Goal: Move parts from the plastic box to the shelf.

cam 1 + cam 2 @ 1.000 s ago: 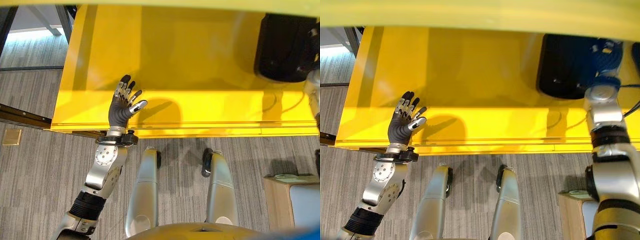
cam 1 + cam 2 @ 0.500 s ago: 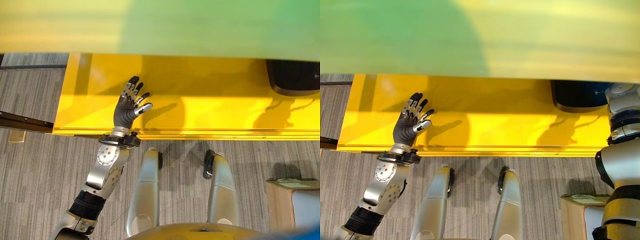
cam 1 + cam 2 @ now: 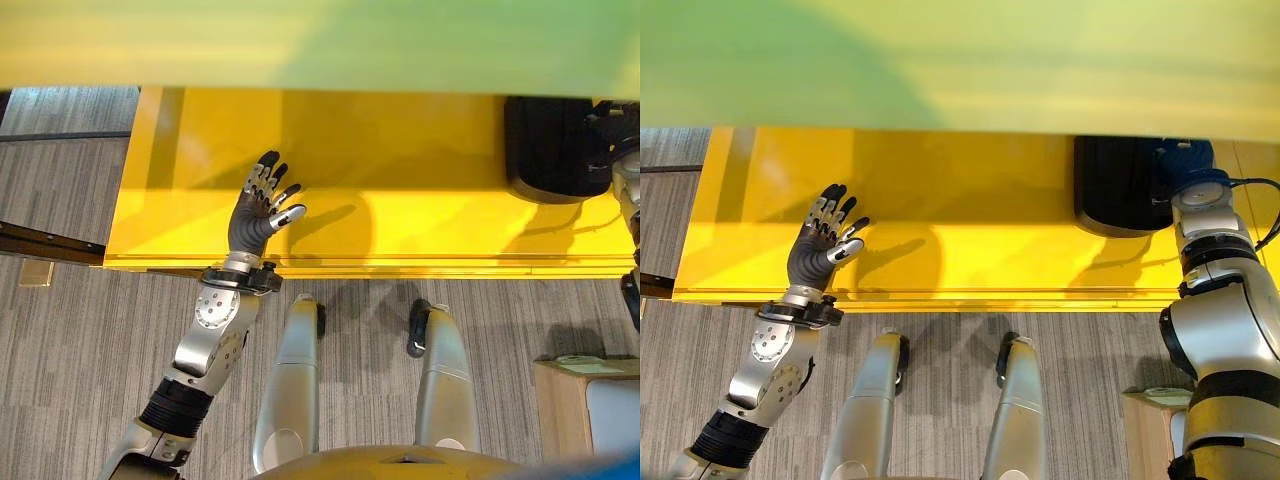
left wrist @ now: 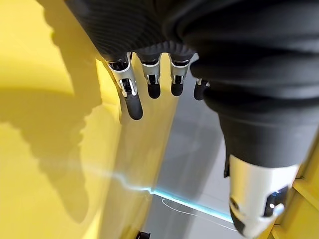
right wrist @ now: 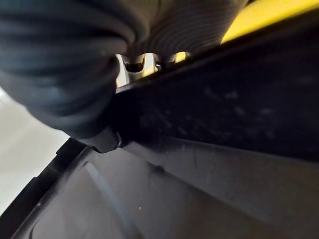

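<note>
Shelf: yellow shelf [image 3: 400, 210] spans the scene; an upper yellow board crosses the top of both eye views above it.
Black part: dark rounded part [image 3: 1118, 185] lies on the shelf surface at the robot's right end, partly under the upper board.
Left hand: left hand [image 3: 258, 207] is raised over the left portion of the shelf near its front edge, fingers [image 4: 132, 102] straight and spread, thumb apart, holding nothing.
Right hand: right hand [image 3: 1185, 160] is at the right edge of the black part, against it; its fingers are closed on the part's edge, gripping it. In the right wrist view the dark ribbed cover [image 5: 60, 64] sits just beside the part's black surface.
Floor: grey striped carpet [image 3: 80, 350] lies in front of the shelf.
</note>
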{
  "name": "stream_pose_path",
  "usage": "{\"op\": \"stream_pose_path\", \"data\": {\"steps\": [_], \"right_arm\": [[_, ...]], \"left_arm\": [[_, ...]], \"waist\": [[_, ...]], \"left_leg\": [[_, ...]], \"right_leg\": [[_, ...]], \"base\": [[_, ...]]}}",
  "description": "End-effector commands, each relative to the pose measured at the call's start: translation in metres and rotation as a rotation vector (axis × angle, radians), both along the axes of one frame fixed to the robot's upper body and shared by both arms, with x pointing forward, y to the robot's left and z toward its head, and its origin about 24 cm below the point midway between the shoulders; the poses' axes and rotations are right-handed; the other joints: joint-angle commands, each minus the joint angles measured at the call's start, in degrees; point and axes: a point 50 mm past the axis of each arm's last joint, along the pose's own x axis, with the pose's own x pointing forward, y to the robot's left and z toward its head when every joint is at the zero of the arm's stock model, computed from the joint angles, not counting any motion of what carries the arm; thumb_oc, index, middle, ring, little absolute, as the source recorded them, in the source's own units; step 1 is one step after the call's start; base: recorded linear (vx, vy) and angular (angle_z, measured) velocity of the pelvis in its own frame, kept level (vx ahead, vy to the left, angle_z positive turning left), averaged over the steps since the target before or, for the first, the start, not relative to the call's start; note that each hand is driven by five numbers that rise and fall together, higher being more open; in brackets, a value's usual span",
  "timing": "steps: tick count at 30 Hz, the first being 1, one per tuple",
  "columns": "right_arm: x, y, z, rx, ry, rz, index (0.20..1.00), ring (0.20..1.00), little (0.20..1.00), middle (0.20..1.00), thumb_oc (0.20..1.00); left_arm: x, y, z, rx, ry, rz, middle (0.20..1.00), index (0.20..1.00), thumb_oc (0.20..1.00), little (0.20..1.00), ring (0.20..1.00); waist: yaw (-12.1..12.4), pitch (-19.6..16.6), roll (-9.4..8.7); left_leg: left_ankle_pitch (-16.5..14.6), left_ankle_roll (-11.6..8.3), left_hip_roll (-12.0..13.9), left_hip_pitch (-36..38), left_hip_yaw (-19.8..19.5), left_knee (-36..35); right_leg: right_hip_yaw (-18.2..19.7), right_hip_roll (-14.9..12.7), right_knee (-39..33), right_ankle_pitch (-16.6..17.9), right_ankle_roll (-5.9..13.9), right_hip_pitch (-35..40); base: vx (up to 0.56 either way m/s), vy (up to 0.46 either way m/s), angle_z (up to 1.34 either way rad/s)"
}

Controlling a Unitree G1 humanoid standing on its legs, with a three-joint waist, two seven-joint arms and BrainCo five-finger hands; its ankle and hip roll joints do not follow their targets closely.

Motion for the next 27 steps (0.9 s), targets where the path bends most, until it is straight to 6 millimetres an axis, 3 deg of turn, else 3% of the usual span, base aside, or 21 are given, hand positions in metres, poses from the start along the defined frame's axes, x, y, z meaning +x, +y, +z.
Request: {"op": "stream_pose_path", "data": {"steps": [1,27], "right_arm": [[-0.003,-0.007,0.029,0.068,-0.162,-0.037,0.2,0.2,0.2,0.2,0.2],[-0.007,-0.007,0.063,-0.036,-0.251,-0.048,0.2,0.2,0.2,0.2,0.2]], "left_arm": [[-0.003,0.003,-0.022,-0.006,0.103,0.019,1.0,1.0,1.0,1.0,1.0],[-0.004,0.005,-0.02,-0.006,0.095,0.035,1.0,1.0,1.0,1.0,1.0]], "waist": [[0.3,0.4,0.6],[0.8,0.2,0.97]], "left_leg": [[0.4,-2.98,2.3,0.3,-5.0,-2.7],[0.3,-2.82,1.8,-2.4,-5.2,-0.7]], "right_leg": [[-0.6,0.9,0.3,-0.9,-1.74,0.1],[-0.3,0.9,2.1,-1.4,-1.77,-2.2]], "base": [[0.0,0.0,0.0],[0.0,-0.001,0.0]]}}
